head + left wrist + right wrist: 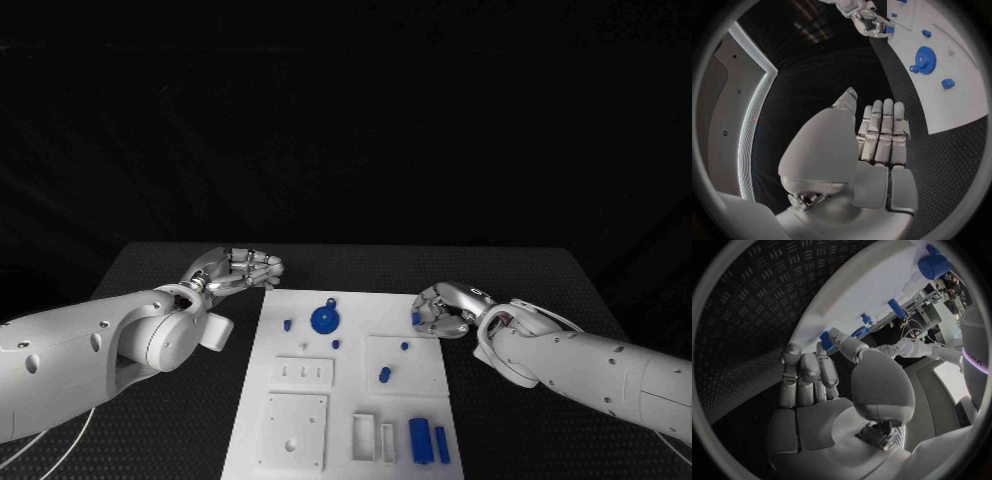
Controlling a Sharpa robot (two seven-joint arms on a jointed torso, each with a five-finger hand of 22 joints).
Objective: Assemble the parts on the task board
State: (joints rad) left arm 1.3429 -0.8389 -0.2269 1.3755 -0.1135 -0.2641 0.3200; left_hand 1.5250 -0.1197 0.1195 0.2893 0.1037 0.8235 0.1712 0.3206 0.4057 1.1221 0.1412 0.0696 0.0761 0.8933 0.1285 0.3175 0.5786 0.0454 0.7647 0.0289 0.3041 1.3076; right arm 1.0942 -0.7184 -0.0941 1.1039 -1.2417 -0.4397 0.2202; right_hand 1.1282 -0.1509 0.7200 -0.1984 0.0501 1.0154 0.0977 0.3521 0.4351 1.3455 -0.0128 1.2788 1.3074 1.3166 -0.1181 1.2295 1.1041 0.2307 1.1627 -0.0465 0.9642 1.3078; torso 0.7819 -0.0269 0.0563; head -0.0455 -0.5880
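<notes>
White task board (289, 420) between robot hands

So the task board (296, 420) is a white rectangular plate lying flat in the middle of the table, with raised square blocks and slotted recesses toward its near edge. Blue parts are scattered on it: a gear (325, 320) lying flat near the far edge, a small peg (384, 375) mid-board, two bars lying flat by the near right corner, plus tiny studs (287, 325) near the left edge.
</notes>
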